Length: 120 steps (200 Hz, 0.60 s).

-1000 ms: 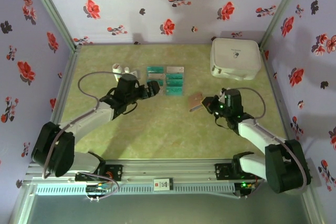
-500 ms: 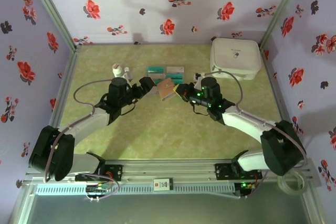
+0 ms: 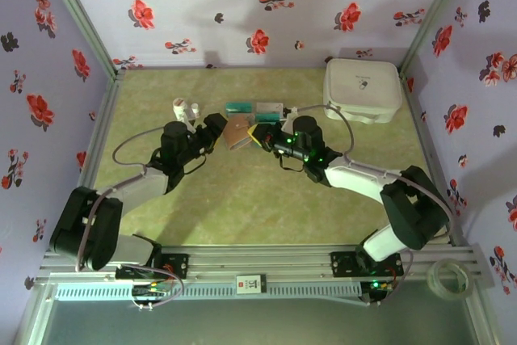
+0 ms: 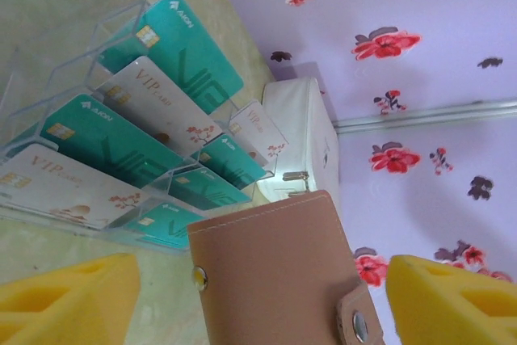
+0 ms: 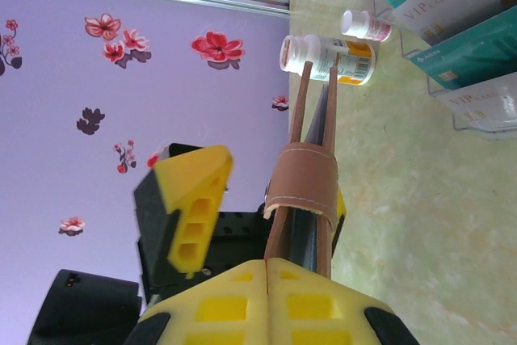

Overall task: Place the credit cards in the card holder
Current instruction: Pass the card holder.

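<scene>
The brown card holder (image 3: 237,132) hangs on edge above the mat, my right gripper (image 3: 262,136) shut on one of its covers (image 5: 303,191). My left gripper (image 3: 216,129) stands open around it: one yellow finger (image 4: 69,296) to its left, the other (image 4: 452,296) to its right, with the holder's snap side (image 4: 275,272) between them. One left finger (image 5: 192,199) stands clearly apart from the leather. The credit cards (image 4: 153,119), teal and white, sit in a clear tiered rack (image 3: 257,108) just behind the holder.
Two small white bottles (image 3: 183,107) lie left of the rack, close to my left arm; they show too in the right wrist view (image 5: 327,58). A large white case (image 3: 362,89) stands at the back right. Flowered walls close in three sides.
My right arm has carried the card holder left to the middle, in front of the rack. My left gripper has turned but stayed nearly in place, and its jaws have narrowed around the holder.
</scene>
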### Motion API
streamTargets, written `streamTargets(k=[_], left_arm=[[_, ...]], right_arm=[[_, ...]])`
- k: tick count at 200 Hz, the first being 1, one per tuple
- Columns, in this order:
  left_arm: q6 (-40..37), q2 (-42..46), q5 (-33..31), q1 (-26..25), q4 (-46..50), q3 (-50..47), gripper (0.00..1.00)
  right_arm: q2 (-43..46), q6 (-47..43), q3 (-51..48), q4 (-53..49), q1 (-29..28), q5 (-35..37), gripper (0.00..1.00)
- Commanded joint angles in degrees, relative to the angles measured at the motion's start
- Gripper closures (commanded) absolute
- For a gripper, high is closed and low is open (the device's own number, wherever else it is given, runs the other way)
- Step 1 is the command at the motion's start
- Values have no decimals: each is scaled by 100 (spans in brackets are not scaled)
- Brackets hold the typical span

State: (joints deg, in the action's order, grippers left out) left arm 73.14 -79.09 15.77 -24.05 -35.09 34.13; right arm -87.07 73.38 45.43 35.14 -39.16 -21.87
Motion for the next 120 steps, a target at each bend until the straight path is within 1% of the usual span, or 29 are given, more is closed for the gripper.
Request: streamTargets(k=[1, 18, 42, 69, 89, 120], left_arm=[[371, -229, 255, 61, -832, -62, 28], [516, -379, 279, 75, -1119, -88, 34], [661, -538, 328, 101, -1452, -95, 45], [724, -601, 352, 126, -1593, -107, 53], [672, -586, 345, 154, -1573, -114, 58], [553, -463, 324, 198, -1311, -88, 60]], right_arm=[[-167, 251, 187, 653, -75, -58, 100], [-283, 367, 188, 840, -86, -103, 100], [-362, 395, 169, 894, -101, -105, 100], [-392, 390, 142, 929, -101, -99, 100], [-391, 387, 116, 929, -100, -98, 100], [-398, 383, 55, 927, -93, -76, 100]])
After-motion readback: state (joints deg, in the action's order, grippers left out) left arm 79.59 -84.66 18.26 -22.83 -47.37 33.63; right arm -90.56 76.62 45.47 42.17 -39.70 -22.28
